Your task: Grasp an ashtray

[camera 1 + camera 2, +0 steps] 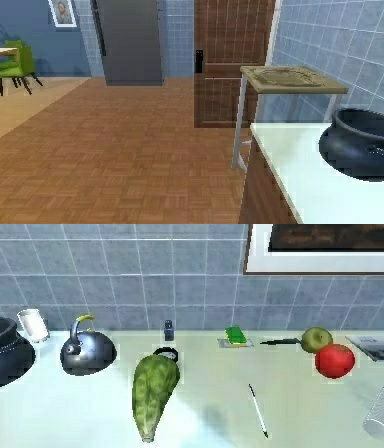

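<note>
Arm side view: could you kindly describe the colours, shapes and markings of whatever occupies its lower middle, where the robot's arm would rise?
There lies bare, pale greenish-white countertop, smooth and unmarked. Left of the middle rests a long, mottled green vegetable, broad at its far end and tapering toward the bottom edge. Right of the middle lies a thin white stick, perhaps a pen.

Bright, even light; soft shadows
</note>
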### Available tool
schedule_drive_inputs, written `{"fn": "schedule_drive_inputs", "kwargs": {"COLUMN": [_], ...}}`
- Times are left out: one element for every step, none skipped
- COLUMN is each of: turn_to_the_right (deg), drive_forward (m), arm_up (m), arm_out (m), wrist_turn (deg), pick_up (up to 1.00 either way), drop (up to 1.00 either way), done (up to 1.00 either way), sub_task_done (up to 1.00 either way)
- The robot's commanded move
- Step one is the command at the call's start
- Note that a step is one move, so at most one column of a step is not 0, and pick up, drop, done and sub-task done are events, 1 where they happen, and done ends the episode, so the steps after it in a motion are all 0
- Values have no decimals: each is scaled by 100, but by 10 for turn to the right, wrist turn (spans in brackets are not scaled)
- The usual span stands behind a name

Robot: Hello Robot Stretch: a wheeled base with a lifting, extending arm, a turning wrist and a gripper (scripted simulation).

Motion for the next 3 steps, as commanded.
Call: {"fn": "schedule_drive_inputs", "kwargs": {"turn_to_the_right": [0, 0, 0], "drive_forward": [0, 0, 0], "arm_up": [50, 38, 0], "arm_out": [0, 0, 30], "wrist_turn": [0, 0, 0], "pick_up": [0, 0, 0], "drop": [0, 0, 0], "done": [0, 0, 0], "sub_task_done": [0, 0, 0]}}
